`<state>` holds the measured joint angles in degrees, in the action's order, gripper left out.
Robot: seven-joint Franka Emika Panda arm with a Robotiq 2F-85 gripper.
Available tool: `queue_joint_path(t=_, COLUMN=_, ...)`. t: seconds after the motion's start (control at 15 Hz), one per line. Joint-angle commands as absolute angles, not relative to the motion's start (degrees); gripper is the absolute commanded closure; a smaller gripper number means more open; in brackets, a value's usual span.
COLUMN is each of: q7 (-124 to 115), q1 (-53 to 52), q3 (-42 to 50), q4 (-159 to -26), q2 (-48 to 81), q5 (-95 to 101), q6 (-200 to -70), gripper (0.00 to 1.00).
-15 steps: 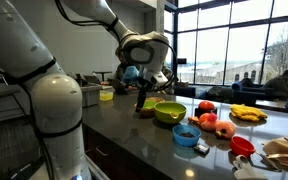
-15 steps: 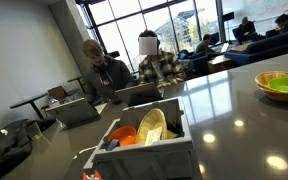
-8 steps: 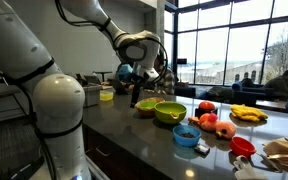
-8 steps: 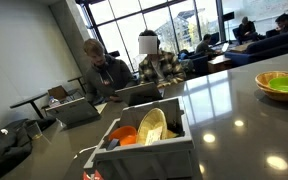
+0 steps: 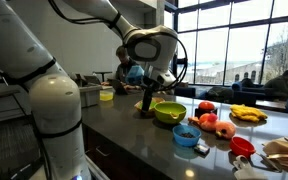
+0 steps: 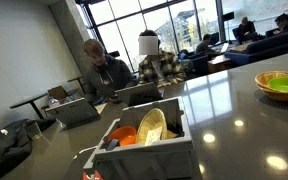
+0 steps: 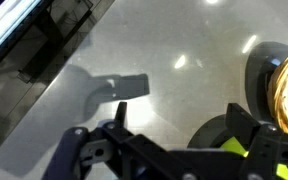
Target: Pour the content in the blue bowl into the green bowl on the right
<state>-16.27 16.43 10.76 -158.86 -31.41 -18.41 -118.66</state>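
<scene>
Big open room w/ floor-to-ceiling windows (image 5: 234,40) in dark frames on the far side, daylight coming thru; both exterior views show them. Dark grey glossy counter (image 5: 134,135) runs across the foreground, w/ light glints (image 6: 206,137) toward its near edge. Wrist view has the same polished top w/ bright spots. Plain white wall (image 6: 24,50) at one end of the room. Small dark table (image 6: 29,100) by that wall, poss. café type, too blurred to be sure. Blue seating (image 6: 269,40) near the windows.
</scene>
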Motion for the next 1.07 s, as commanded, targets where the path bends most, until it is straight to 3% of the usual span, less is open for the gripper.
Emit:
queue_joint_path(t=0.0, q7=-11.39, q1=20.72, q3=14.01, q4=-158.76, q2=-32.52, q5=-12.78, q6=-115.58, gripper=0.0)
queue_joint_path(t=0.47, q7=-5.48, q1=24.74, q3=18.17, q4=-149.29, q2=-28.4, q5=-4.27, q6=-112.86, gripper=0.0)
queue_joint_path(t=1.0, q7=-5.29, q1=20.27, q3=18.68, q4=-135.22, q2=-20.28, q5=-8.61, q6=-110.01, gripper=0.0)
